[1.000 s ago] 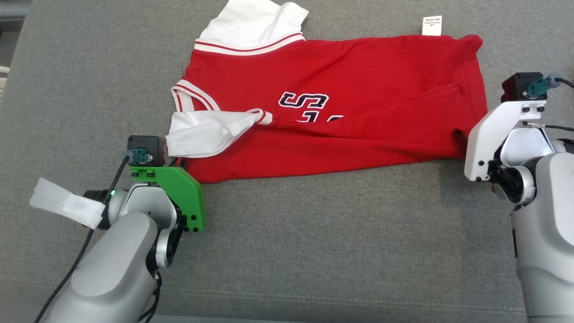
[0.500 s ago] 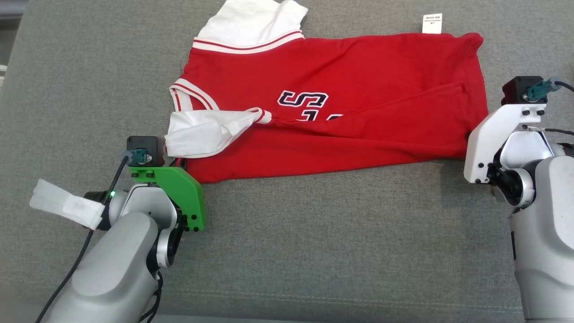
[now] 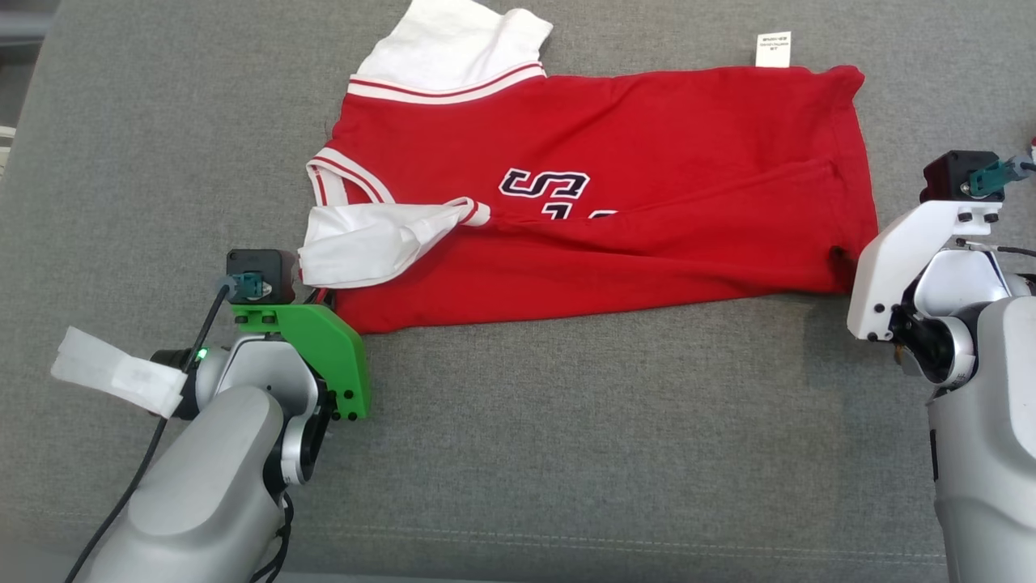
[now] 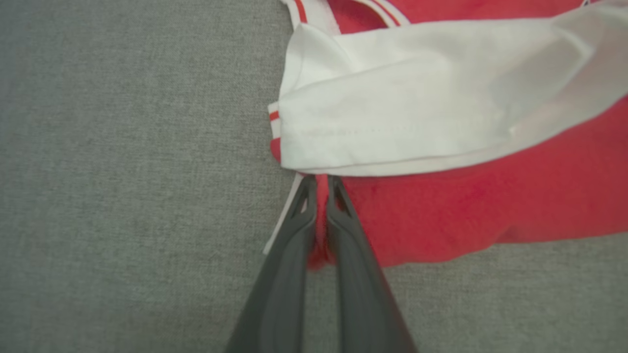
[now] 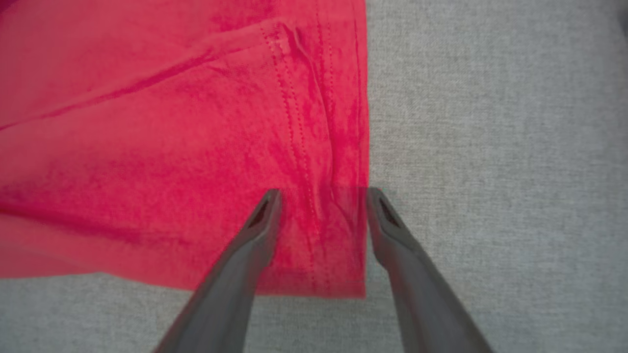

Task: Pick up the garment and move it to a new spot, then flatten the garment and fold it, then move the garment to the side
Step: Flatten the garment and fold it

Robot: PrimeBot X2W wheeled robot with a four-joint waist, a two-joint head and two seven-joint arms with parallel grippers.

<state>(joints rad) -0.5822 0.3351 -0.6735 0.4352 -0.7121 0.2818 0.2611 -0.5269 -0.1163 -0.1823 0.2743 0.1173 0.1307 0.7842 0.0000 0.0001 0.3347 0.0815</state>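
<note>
While the left fingers (image 4: pixel 297 220) clamp an edge of the red garment (image 3: pixel 647 202), the right fingers (image 5: pixel 257 220) stand open, its hem corner lying between them.

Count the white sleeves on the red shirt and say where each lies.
2. One white sleeve juts from the far edge of the shirt in the head view; the other lies folded over the red body, just beyond the left gripper.

Grey woven fabric covers the counter (image 3: pixel 566 453); a stitched seam (image 3: pixel 566 541) runs along its near edge.
</note>
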